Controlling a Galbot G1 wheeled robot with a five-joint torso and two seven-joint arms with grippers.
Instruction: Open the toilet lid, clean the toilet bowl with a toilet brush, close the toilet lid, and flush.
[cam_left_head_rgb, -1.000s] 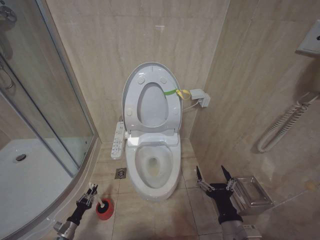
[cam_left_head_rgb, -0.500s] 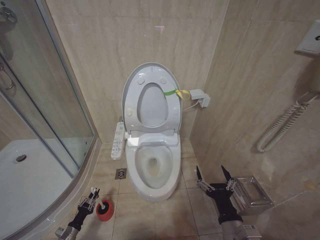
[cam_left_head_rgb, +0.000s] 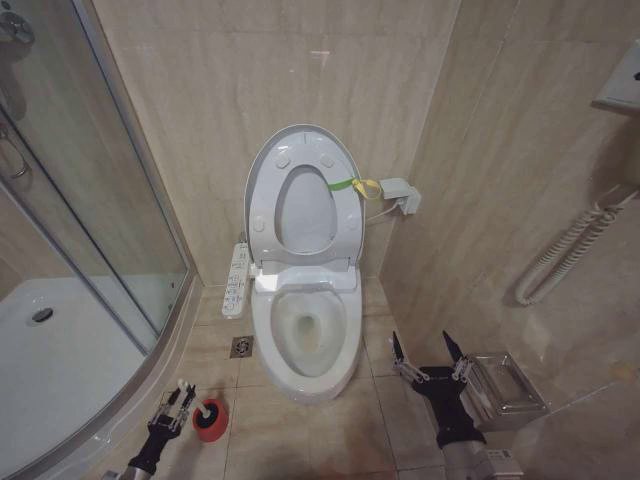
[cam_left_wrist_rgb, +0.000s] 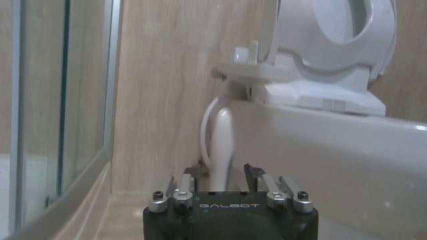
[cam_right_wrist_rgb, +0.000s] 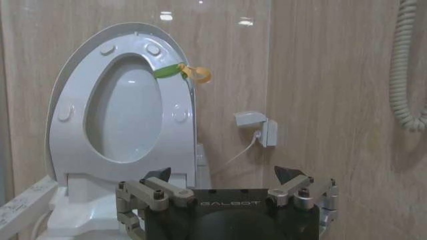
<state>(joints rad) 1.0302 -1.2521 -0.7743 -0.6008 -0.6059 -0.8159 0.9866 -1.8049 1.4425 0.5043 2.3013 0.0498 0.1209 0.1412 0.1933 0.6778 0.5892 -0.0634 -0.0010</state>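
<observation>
The toilet lid (cam_left_head_rgb: 305, 210) stands raised against the back wall, showing through the raised seat ring (cam_left_head_rgb: 262, 215), with a yellow-green band (cam_left_head_rgb: 352, 185) at its edge. Below, the toilet bowl (cam_left_head_rgb: 305, 335) lies open, its button strip (cam_left_head_rgb: 236, 280) on the side. The toilet brush's black head (cam_left_head_rgb: 207, 406) sits in the red cup (cam_left_head_rgb: 210, 424) on the floor; its white handle sticks up. My left gripper (cam_left_head_rgb: 177, 398) hangs just beside the cup, fingers narrowly apart, holding nothing. My right gripper (cam_left_head_rgb: 428, 350) waits open, low and right of the bowl.
A curved glass shower enclosure (cam_left_head_rgb: 90, 230) closes off the left. A floor drain (cam_left_head_rgb: 241, 346) lies left of the bowl. A metal box (cam_left_head_rgb: 505, 390) juts from the right wall beside my right gripper, with a coiled hose (cam_left_head_rgb: 565, 255) above. A small wall fitting (cam_left_head_rgb: 400, 195) is beside the lid.
My left gripper has drawn back along the floor toward me, a little away from the red cup. The right arm, toilet and cup stay where they were.
</observation>
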